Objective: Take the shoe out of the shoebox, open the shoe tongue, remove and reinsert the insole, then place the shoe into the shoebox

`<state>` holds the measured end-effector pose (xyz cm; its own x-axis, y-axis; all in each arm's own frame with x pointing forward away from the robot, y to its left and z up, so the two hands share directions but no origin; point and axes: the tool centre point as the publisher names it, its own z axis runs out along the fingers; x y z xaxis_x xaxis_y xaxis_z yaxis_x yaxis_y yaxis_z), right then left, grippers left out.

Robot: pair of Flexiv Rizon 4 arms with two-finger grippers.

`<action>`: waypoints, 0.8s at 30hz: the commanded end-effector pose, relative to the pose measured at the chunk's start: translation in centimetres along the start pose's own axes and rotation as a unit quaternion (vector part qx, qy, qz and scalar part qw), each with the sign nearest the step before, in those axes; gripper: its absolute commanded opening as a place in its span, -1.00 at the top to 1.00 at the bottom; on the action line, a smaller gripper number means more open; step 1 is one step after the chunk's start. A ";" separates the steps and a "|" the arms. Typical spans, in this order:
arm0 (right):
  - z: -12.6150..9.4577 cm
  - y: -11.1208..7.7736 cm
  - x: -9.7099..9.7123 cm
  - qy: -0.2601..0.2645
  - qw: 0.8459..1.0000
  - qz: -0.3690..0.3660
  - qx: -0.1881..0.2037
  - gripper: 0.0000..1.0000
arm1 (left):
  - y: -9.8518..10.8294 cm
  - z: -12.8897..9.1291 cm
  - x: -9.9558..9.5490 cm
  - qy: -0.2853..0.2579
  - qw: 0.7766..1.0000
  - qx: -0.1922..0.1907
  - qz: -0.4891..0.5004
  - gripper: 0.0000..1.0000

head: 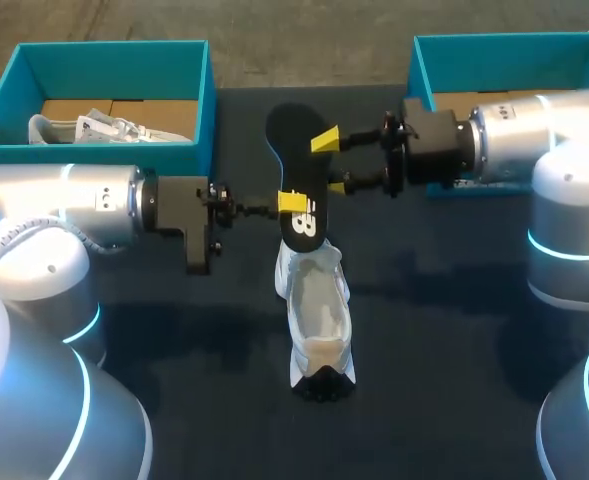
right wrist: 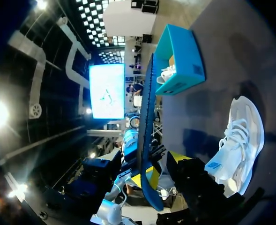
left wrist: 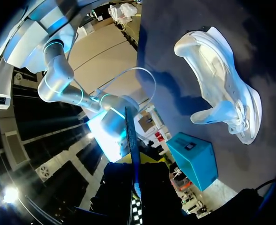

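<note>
Two grippers attend one black insole (head: 292, 150), held above the white shoe (head: 316, 315).
Left gripper (head: 292, 203) is clamped on the insole's lower end at frame centre. Right gripper (head: 330, 163) is released in the upper middle, its fingers spread beside the insole's edge. The shoe lies below centre, mouth open, well apart from the teal shoeboxes (head: 210, 95) in the upper corners. Recommended: hold the left clamp firm, tip the free end into the shoe's mouth, and feed it in flat without buckling.
</note>
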<state>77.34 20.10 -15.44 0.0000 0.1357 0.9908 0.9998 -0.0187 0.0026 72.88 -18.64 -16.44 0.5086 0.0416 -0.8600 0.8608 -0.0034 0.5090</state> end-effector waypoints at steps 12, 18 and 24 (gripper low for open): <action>1.1 0.7 0.3 -0.002 1.000 -0.012 -0.006 0.11 | -0.1 0.1 0.0 0.000 1.000 -0.002 0.001 1.00; 1.1 0.8 0.2 -0.004 1.000 -0.012 -0.007 0.36 | -0.1 0.1 0.0 0.000 1.000 -0.002 0.001 1.00; 0.9 1.0 0.2 -0.005 1.000 -0.011 -0.008 0.36 | -0.1 0.1 0.0 0.000 1.000 -0.002 0.001 1.00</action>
<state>78.28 20.87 -15.38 -0.0235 0.1415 0.9897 0.9991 -0.0312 0.0282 72.95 -18.71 -16.46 0.5089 0.0406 -0.8598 0.8606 -0.0034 0.5092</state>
